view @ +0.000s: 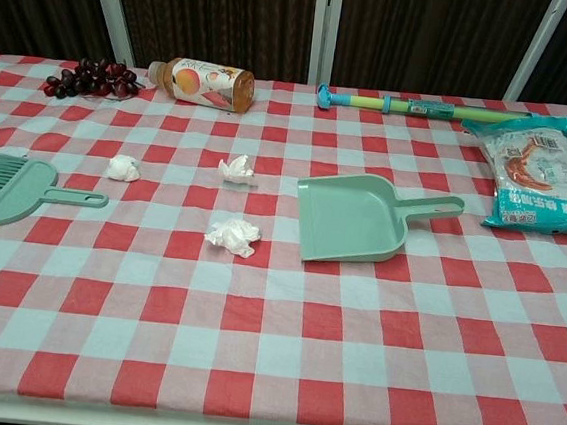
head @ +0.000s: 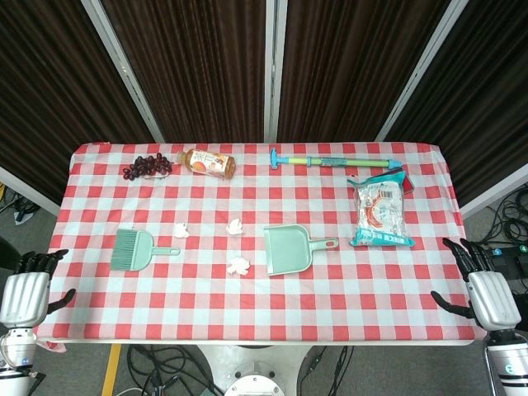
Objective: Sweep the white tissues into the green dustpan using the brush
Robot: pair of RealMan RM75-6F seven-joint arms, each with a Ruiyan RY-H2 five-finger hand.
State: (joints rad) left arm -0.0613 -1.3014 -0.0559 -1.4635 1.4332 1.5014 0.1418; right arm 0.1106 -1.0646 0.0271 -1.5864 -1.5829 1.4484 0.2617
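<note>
**Ana:** Dark curtains behind, and a red-and-white checked table [head: 330, 305] in front. Both hands sit off the near corners, holding nothing: the left hand [head: 25, 293] at the near left with fingers apart, the right hand [head: 487, 293] at the near right, fingers also spread.

**Ben:** Where are the task things?

**Ana:** The brush [view: 10, 188] lies at the left, handle pointing right. The green dustpan [view: 353, 217] lies right of centre, its mouth towards the left and near side, handle pointing right. Three white tissues lie between them: one [view: 122, 167] nearest the brush, one [view: 236, 168] farther back, one [view: 233, 235] nearer, close to the pan's mouth.

**Ben:** Risks?

**Ana:** I'd judge the tissues light enough to roll or flick away under a fast stroke. The unheld pan may slide right when pushed. The cloth could also bunch under the bristles.

**Ben:** Anything in the way?

**Ana:** Not really. The grapes [view: 91, 77], bottle [view: 201, 81] and long toy pump [view: 419, 106] lie along the far edge, and a snack packet [view: 544, 172] lies right of the pan, near its handle.
</note>
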